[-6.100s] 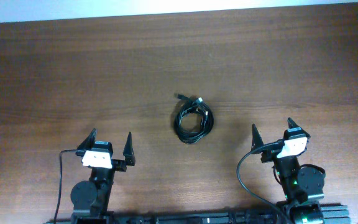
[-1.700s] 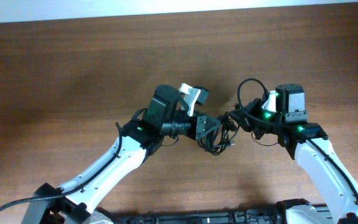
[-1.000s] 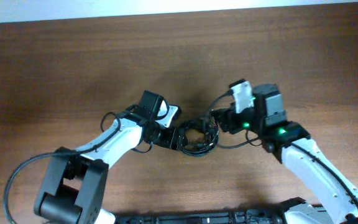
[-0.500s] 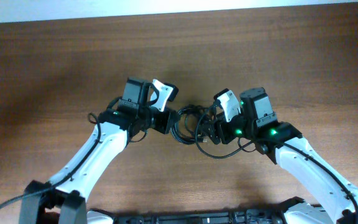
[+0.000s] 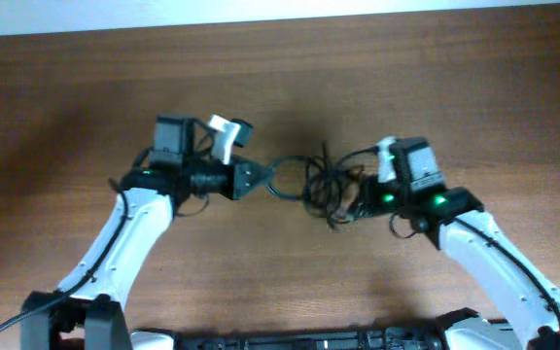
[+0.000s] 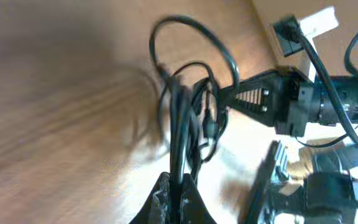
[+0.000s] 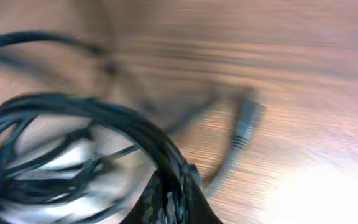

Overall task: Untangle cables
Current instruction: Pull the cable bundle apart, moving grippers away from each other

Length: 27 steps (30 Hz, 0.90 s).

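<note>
While the two claws hold opposite sides of the tangle, the cables [image 5: 311,181] hang stretched between them over the middle of the wooden bench [image 5: 86,87]. The left claw [image 5: 258,180] is pinched tight on a few strands, with one loop drawn out toward its own side. The right claw [image 5: 350,200] is clamped on a thin strand of the thicker bundle, apparently as an anchor so the coil opens up rather than sliding along as one lump.

From the left wrist, the gripped strands run up into loose, crossing loops, with the other claw just beyond them. From the right wrist, several turns sit near the closed jaws, and a plug end [image 7: 243,127], blurred, hangs above the bench just beside the bundle.

Most of the snarl looks bunched right in front of the right claw. That knot, and the free plug that may have to pass back through a loop, appear to be the main obstacles. The white arms [image 5: 129,228] flank the tangle on both sides.
</note>
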Each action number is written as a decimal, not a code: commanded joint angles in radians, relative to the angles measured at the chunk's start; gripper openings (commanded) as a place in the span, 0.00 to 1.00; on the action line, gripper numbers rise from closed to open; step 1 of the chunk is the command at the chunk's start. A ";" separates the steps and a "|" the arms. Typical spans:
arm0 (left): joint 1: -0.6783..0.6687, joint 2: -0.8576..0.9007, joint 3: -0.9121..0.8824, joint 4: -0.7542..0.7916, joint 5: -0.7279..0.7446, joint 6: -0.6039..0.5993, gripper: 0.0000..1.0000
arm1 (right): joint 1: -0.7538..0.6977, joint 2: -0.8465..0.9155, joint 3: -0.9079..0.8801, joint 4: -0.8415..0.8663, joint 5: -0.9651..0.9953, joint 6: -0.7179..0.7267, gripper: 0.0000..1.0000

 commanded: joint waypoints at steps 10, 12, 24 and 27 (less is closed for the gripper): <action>0.056 -0.265 0.019 0.370 0.145 -0.365 0.00 | -0.270 0.006 -0.007 0.171 -0.683 -0.117 0.57; -0.052 -0.234 0.019 0.369 0.095 -0.348 0.00 | -0.174 0.006 -0.007 0.187 -0.739 -0.181 0.70; 0.058 -0.180 0.019 0.391 -0.003 -0.355 0.00 | -0.091 0.006 -0.007 -0.101 0.266 0.106 0.04; 0.170 -0.180 0.019 0.261 -0.204 -0.354 0.02 | -0.235 0.006 -0.007 -0.111 0.257 0.148 0.04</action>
